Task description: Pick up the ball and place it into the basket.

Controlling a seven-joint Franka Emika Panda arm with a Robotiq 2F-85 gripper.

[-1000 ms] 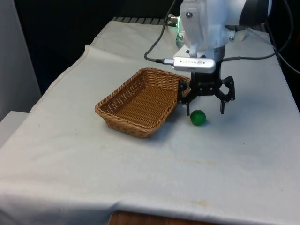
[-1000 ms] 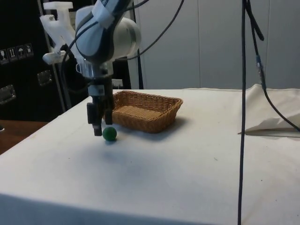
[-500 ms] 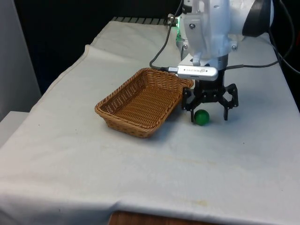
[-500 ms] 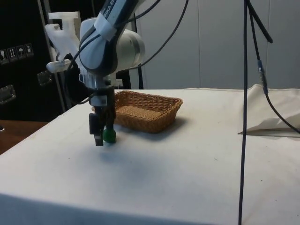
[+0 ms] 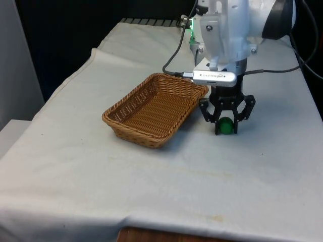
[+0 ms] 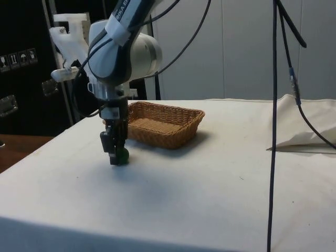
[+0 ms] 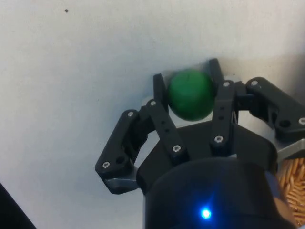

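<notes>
A small green ball rests on the white cloth, just off the wicker basket's corner toward the front view's right. My black gripper is down at the cloth and shut on the ball, one finger pressed against each side of it. The brown wicker basket stands beside it with nothing inside, and a strip of its weave shows at the wrist picture's edge.
A thin black cable hangs down across the side view. A folded heap of white cloth lies at the table's far end in that view. Bare cloth stretches from the basket to the near table edge.
The gripper came down over the ball with its fingers spread, shifted slightly toward the front view's right, then closed its fingers onto the ball.
</notes>
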